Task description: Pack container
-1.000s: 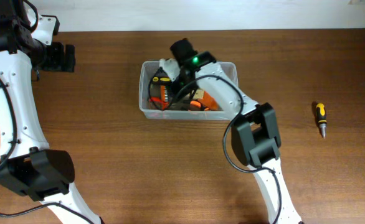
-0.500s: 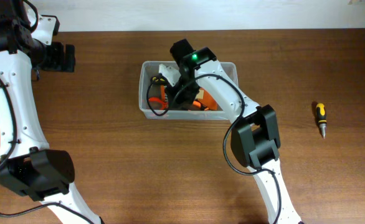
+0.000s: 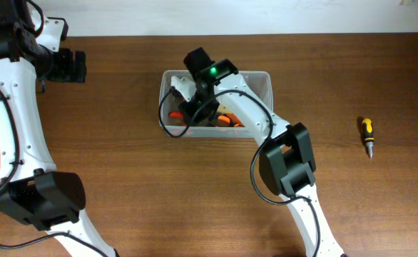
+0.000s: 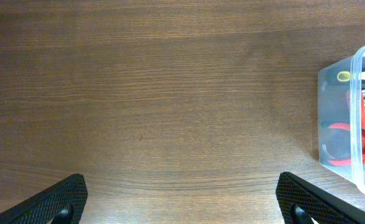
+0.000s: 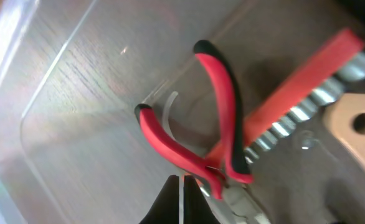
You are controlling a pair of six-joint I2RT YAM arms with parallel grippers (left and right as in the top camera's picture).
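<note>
While low inside the container, right tool clenched beside red-handled pliers; left tool released above table.

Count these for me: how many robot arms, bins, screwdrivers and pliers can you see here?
Arms: 2 (left arm, right arm)
Bin: 1
Screwdriver, out on the table: 1
Pliers, in the bin: 1
Total: 5

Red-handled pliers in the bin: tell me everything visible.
The pliers have two curved red handles with black edging, spread apart, meeting at a grey metal joint; the head is out of view. They lie inside the clear container, across a red bit rack. The shut right gripper sits at one handle; contact unclear.
</note>
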